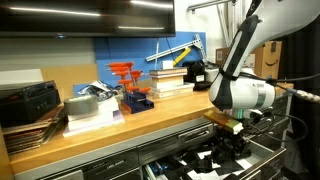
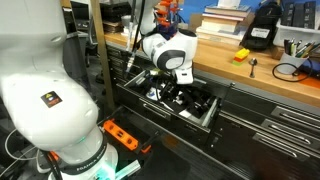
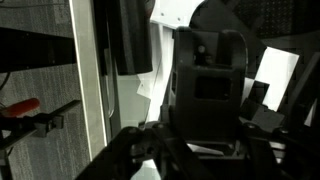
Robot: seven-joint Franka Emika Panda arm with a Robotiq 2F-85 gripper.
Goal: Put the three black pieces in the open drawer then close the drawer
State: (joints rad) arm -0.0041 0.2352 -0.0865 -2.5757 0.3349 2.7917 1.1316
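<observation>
The wide grey drawer [image 1: 187, 166] is pulled out under the wooden bench, showing its black-and-white inside; it also shows in an exterior view [image 2: 206, 113]. My gripper [image 1: 226, 146] reaches down into it in both exterior views [image 2: 172, 90]. In the wrist view, a chunky black piece [image 3: 210, 80] stands upright between my fingers [image 3: 205, 150], which sit against its sides. It is low over the drawer's white floor [image 3: 276, 70]. More dark shapes [image 2: 196, 100] lie in the drawer beside it, and I cannot tell them apart.
The bench top [image 1: 110, 135] carries the blue block with orange-red uprights [image 1: 131, 90], stacked books [image 1: 168, 78] and grey boxes [image 1: 90, 105]. A small orange-yellow object [image 2: 241, 55] lies on the bench. An orange device [image 2: 121, 134] sits on the floor by the robot's base [image 2: 45, 90].
</observation>
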